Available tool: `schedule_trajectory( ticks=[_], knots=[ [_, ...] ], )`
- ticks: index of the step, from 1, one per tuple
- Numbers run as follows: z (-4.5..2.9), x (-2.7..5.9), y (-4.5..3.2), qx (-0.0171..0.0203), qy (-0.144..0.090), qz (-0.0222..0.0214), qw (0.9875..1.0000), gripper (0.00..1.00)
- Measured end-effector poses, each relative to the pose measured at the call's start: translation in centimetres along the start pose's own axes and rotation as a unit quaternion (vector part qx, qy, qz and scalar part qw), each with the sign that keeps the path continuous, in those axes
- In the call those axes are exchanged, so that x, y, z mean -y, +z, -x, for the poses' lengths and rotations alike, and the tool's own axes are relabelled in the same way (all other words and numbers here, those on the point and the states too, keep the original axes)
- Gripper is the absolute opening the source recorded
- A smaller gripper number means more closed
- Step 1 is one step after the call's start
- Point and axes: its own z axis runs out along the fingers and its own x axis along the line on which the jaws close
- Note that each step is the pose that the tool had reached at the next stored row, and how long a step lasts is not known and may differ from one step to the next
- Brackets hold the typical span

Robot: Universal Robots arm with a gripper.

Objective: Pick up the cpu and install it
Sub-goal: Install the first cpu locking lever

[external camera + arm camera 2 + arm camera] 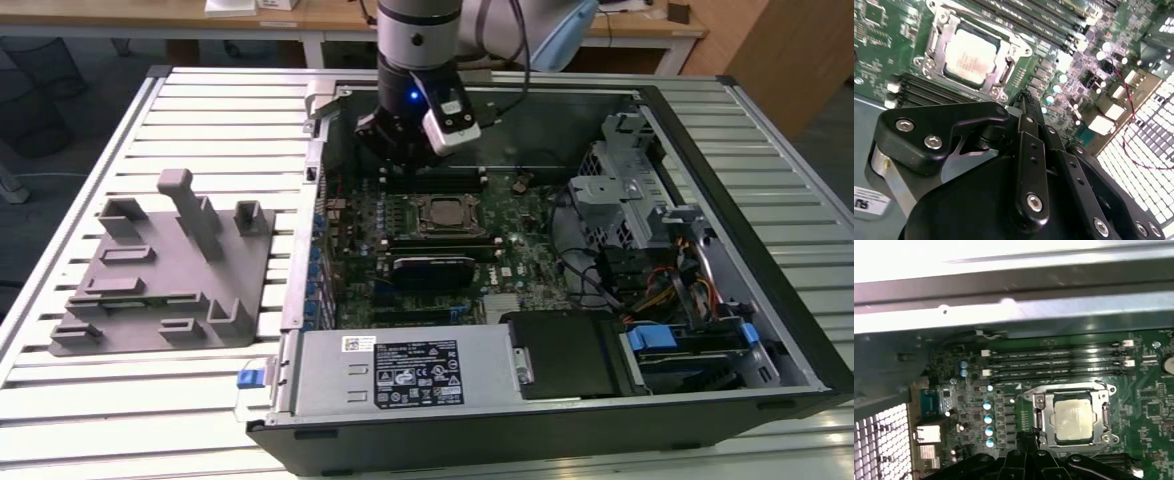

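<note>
Your gripper (pixel 1026 436) hangs over the motherboard (pixel 1149 395), fingers pinched together, holding nothing. The cpu (pixel 1073 415) sits flat in its socket (pixel 1040 412), mid-board inside the open computer case (pixel 747 200).

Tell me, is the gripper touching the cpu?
Apart. In the first wrist view the cpu lies in its socket, and the socket's metal frame shows between it and the gripper.

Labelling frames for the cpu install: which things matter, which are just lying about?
Job: cpu in the socket; claw over the motherboard.
Lying about: grey tray on the table; power supply; memory slots.
</note>
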Motion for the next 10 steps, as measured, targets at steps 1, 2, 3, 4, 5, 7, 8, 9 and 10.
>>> schedule_trajectory(
  ticks=[1, 2, 3, 4, 5, 7, 8, 9, 10],
  knots=[
    [-0.15, -0.15, 0.01, 0.0, 0.0, 0.0, 1.0, 0.11],
    [-0.31, -0.26, 0.02, 0.0, -0.001, 0.0, 1.0, 0.11],
    [-0.46, -0.35, 0.02, 0.0, -0.001, 0.0, 1.0, 0.11],
    [-0.59, -0.43, 0.03, 0.0, -0.001, 0.0, 1.0, 0.11],
    [-0.7, -0.5, 0.03, 0.0, -0.002, 0.0, 1.0, 0.11],
    [-0.83, -0.68, 0.04, 0.0001, -0.004, 0.0, 1.0, 0.11],
    [-0.86, -0.81, 0.04, 0.0001, -0.005, 0.0, 1.0, 0.11],
    [-0.9, -0.97, 0.05, 0.0002, -0.006, 0.0, 1.0, 0.11],
    [-0.95, -1.17, 0.05, 0.0002, -0.007, 0.0, 1.0, 0.11]
  ],
)
